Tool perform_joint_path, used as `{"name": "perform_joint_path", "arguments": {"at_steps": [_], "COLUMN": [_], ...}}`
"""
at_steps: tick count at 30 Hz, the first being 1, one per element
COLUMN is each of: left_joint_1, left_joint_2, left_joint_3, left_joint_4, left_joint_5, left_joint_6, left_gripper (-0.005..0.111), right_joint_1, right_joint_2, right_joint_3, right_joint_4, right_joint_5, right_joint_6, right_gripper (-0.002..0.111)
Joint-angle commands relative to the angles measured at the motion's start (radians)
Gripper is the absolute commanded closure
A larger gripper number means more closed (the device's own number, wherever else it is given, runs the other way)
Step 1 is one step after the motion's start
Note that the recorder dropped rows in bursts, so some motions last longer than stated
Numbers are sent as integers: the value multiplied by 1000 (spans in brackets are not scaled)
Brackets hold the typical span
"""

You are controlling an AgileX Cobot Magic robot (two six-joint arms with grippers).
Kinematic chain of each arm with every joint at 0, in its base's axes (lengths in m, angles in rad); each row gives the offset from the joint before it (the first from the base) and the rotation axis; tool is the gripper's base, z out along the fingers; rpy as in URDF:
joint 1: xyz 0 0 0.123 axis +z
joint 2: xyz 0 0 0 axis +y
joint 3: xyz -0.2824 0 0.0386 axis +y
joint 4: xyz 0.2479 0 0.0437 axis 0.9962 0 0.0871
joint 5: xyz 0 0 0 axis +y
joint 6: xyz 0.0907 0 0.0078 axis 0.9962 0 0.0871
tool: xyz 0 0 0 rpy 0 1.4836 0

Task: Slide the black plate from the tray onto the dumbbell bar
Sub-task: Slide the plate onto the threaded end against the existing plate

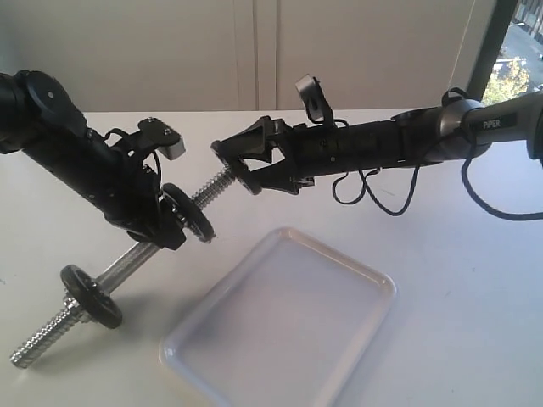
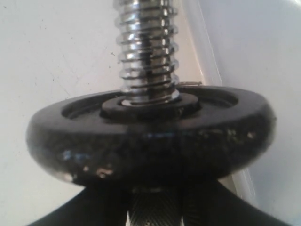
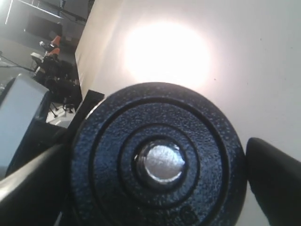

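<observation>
The left hand (image 1: pixel 170 227) grips the tilted dumbbell bar (image 1: pixel 127 264) mid-shaft; the right hand (image 1: pixel 239 168) clamps the black plate (image 3: pixel 207 155) at the bar's far threaded tip, off the tray (image 1: pixel 377 284) on the desk (image 1: pixel 475 331).

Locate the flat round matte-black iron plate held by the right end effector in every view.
Exterior view: the flat round matte-black iron plate is edge-on, left of centre in the upper half, at the bar's raised tip.
Left wrist view: not in it; the black disc there is another one.
Right wrist view: face-on, filling the lower centre.
Shared landmark: the chrome threaded bar end, showing through the plate's hole.
</observation>
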Motion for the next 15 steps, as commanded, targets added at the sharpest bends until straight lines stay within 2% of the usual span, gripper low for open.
{"name": "perform_joint_path", "arguments": {"at_steps": [1, 7, 15], "left_joint_1": [-15, -15, -15], "left_joint_2": [-41, -41, -41], "left_joint_3": [-18, -18, -18], "left_joint_4": [-134, -134, -134], "left_joint_5": [-24, -26, -40], "left_joint_6": [20, 27, 27], "left_gripper": [107, 107, 107], "right_joint_1": [23, 44, 121], "right_joint_2": [-19, -17, -17], "right_joint_3": [-9, -9, -9], "right_joint_4": [123, 117, 102], "right_joint_5": [97, 97, 97], "right_joint_6": [2, 2, -2], "right_gripper": [108, 108, 108]}}
